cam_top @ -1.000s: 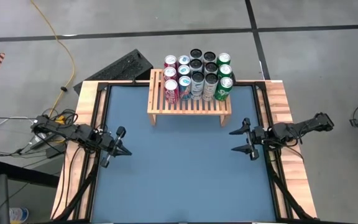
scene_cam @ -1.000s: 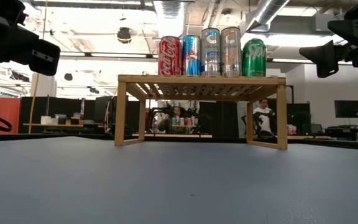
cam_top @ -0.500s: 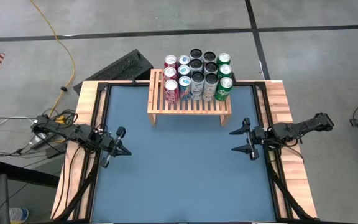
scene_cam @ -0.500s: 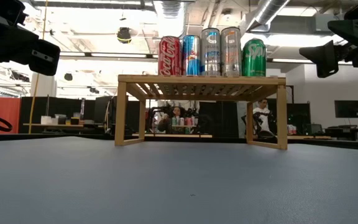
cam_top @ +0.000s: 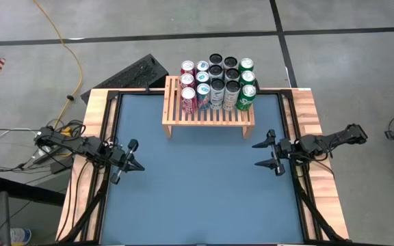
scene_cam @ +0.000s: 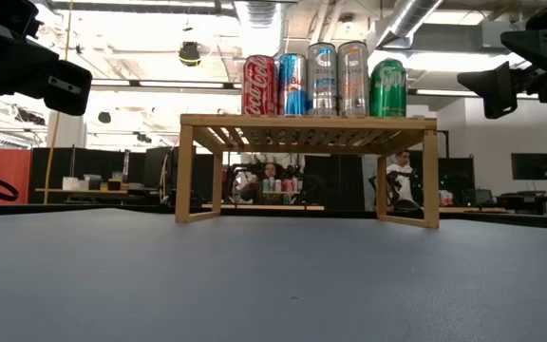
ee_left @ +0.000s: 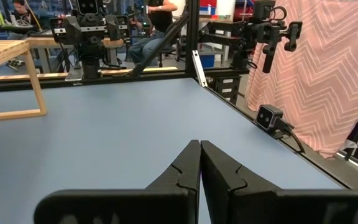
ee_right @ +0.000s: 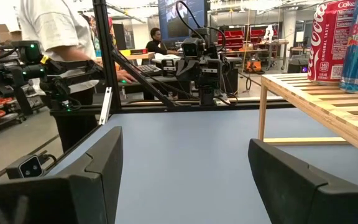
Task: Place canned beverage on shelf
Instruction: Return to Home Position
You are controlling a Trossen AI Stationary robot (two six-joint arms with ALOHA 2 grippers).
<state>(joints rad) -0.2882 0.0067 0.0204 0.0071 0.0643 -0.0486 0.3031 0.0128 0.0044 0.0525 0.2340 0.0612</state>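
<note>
Cans [cam_top: 215,83], left tool [cam_top: 137,161], right tool [cam_top: 257,154] unmoved since before.

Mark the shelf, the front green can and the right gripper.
shelf [cam_top: 207,117], high view, bare front slats.
front green can [scene_cam: 388,87], low view, its side.
right gripper [cam_top: 256,154], high view, midway between its fingertips.

the shelf [cam_top: 208,115] is pale blond wood, its top striped by parallel slats. the cans on it stand in colour bands: red cans [cam_top: 188,93] with white script, blue-and-silver cans [cam_top: 203,89], silver cans [cam_top: 217,90] with black tops, then green cans [cam_top: 246,90]. the worktop [cam_top: 197,191] is dull slate blue, framed in light wood. a yellow cable [cam_top: 79,68] crosses the grey floor [cam_top: 334,17]. a pink cloth [ee_left: 328,68] carries a pale chevron zigzag.
</note>
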